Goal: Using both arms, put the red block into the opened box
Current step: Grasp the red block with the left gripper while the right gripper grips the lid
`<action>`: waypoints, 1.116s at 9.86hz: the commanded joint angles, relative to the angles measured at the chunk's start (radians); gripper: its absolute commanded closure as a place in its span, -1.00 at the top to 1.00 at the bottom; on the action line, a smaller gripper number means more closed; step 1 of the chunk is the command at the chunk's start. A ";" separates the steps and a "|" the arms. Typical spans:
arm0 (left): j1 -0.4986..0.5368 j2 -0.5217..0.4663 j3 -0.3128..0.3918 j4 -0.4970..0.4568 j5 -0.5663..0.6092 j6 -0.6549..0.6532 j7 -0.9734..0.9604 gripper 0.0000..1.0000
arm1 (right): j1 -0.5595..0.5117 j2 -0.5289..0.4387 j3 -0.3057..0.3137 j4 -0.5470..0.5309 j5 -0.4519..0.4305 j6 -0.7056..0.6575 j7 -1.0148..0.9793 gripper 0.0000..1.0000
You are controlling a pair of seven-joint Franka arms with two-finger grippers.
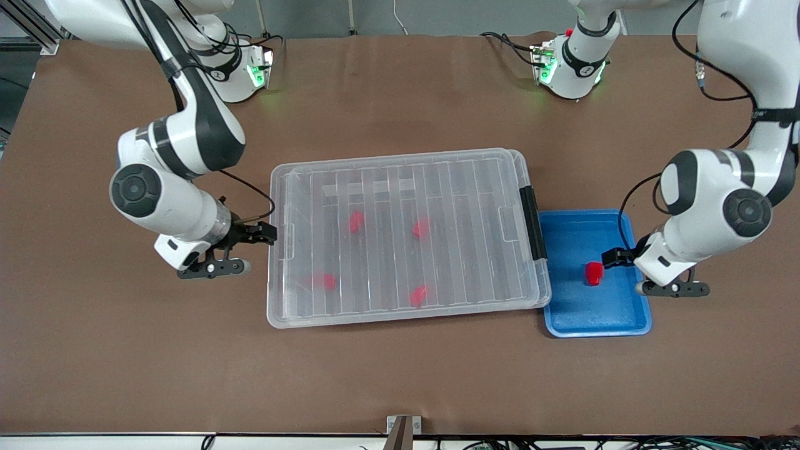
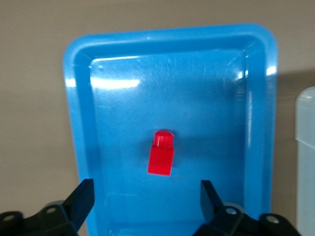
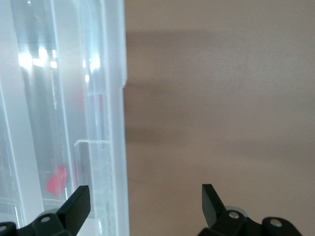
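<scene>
Red block (image 2: 161, 153) lies untouched in the blue tray (image 1: 565, 319), with the left gripper (image 2: 147, 196) spread just beside it. Right gripper (image 1: 265, 233), fingers apart, waits at the box (image 1: 284, 312) end, whose lid looks closed over four blocks. Grasping, opening and placing remain.

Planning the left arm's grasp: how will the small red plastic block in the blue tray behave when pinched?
The small red plastic block looks rigid and probably light. Its flat sides suit the open left gripper. Lying on the glossy blue tray, it may slide if nudged, but hardly roll.
</scene>
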 commanded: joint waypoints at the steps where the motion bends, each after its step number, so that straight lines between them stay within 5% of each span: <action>1: 0.000 0.081 -0.003 0.000 0.017 0.026 -0.007 0.69 | 0.004 0.004 0.006 -0.049 -0.051 0.061 0.016 1.00; 8: 0.003 0.198 -0.009 0.001 0.003 0.114 -0.007 -0.02 | -0.022 0.031 0.006 -0.082 -0.118 0.130 0.005 1.00; 11: -0.001 0.200 -0.012 0.005 0.003 0.103 0.004 -0.68 | -0.033 0.031 0.004 -0.082 -0.161 0.112 -0.033 1.00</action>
